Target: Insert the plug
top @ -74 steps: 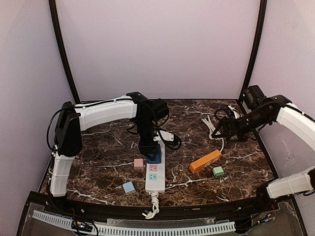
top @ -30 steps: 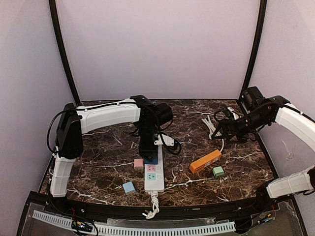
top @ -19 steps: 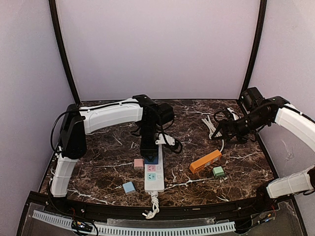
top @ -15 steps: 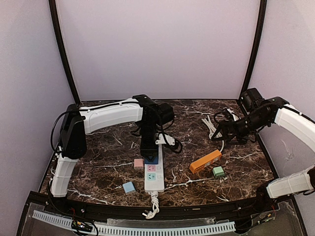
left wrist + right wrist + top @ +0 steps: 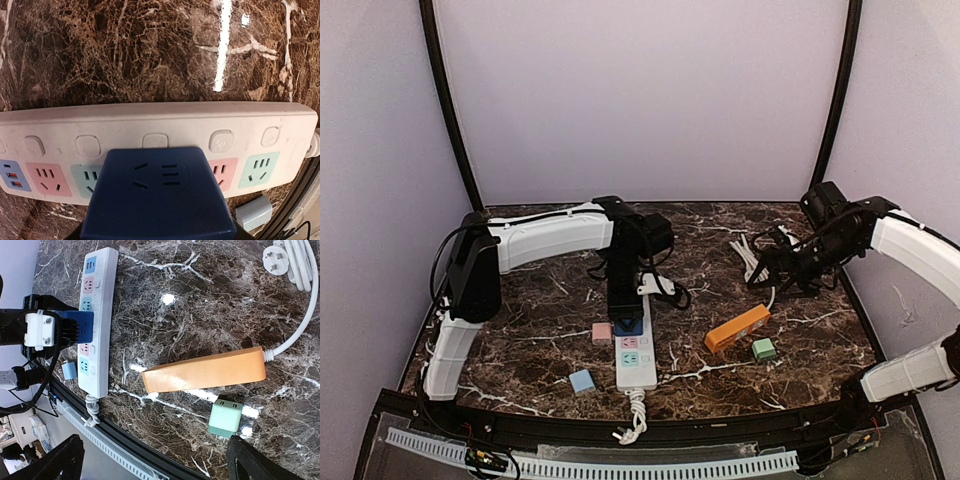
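Note:
My left gripper (image 5: 625, 305) is shut on a dark blue plug (image 5: 629, 325) and holds it against the middle of the white power strip (image 5: 636, 362). In the left wrist view the plug (image 5: 157, 192) covers a middle socket of the strip (image 5: 150, 122), and its prongs are hidden. Pink and green sockets show on either side. The left gripper (image 5: 157, 222) is mostly hidden behind the plug. The right wrist view also shows the plug (image 5: 77, 327) on the strip (image 5: 97, 315). My right gripper (image 5: 775, 265) is open and empty, high over the right side; in its own view, the right gripper (image 5: 155, 465).
An orange power strip (image 5: 737, 329) lies right of centre with a green adapter (image 5: 764, 349) beside it. A pink block (image 5: 602, 333) and a light blue block (image 5: 582, 381) lie left of the white strip. A coiled white cable with a plug (image 5: 750, 255) lies at the back right.
My left gripper has shifted slightly along the strip towards the near edge with the blue plug. My right arm has sunk a little and drifted slightly.

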`<state>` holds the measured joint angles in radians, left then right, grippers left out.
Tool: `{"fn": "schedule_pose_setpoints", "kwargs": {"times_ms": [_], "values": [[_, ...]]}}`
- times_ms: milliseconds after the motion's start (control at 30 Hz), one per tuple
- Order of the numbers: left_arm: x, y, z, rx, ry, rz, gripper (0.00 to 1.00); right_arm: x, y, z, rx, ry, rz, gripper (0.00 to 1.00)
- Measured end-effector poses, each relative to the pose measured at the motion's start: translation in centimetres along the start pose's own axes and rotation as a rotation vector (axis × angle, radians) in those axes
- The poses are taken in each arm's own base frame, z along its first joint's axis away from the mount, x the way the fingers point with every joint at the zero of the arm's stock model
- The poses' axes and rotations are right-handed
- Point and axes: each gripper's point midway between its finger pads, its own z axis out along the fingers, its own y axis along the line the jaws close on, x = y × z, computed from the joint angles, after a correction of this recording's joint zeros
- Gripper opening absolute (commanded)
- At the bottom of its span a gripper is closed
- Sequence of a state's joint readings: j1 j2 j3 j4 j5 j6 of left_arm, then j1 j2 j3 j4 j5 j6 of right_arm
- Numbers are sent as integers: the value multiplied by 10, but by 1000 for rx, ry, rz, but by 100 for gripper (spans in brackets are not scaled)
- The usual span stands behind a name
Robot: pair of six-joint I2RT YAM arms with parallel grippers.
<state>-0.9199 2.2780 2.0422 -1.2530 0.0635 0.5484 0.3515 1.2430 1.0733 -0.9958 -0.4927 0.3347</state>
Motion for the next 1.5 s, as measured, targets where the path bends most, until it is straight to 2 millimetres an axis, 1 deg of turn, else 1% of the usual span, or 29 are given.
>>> {"fn": "schedule_pose_setpoints", "kwargs": {"times_ms": [367, 667, 767, 867, 967, 1067, 1200, 1367, 1400, 1467, 1500], "values": [[1, 2, 0, -16, -3, -5, 1, -1, 0, 0, 4, -4, 44, 99], [1, 5, 0, -36, -4, -9, 1, -8, -14, 6, 72, -2, 87, 99], [0, 15, -2, -50, -25, -40, 1, -16, -15, 9, 84, 0, 106, 99], [1, 34, -3, -75, -55, -85, 1, -23, -16, 13, 92, -6, 119, 99], [4, 53, -6, -92, -82, -125, 1, -25, -17, 15, 97, -8, 129, 99], [7, 67, -7, -101, -96, -159, 1, -26, -18, 14, 102, -12, 141, 99], [7, 76, -8, -109, -105, -184, 11, -27, -19, 15, 104, -28, 153, 99], [6, 77, -8, -110, -106, -191, 24, -24, -22, 16, 107, -41, 168, 99], [6, 77, -8, -111, -107, -192, 26, -24, -23, 17, 106, -43, 171, 99], [6, 77, -9, -111, -108, -198, 34, -23, -23, 16, 107, -47, 173, 99], [6, 77, -9, -112, -109, -200, 75, -23, -23, 16, 108, -49, 173, 99]]}}
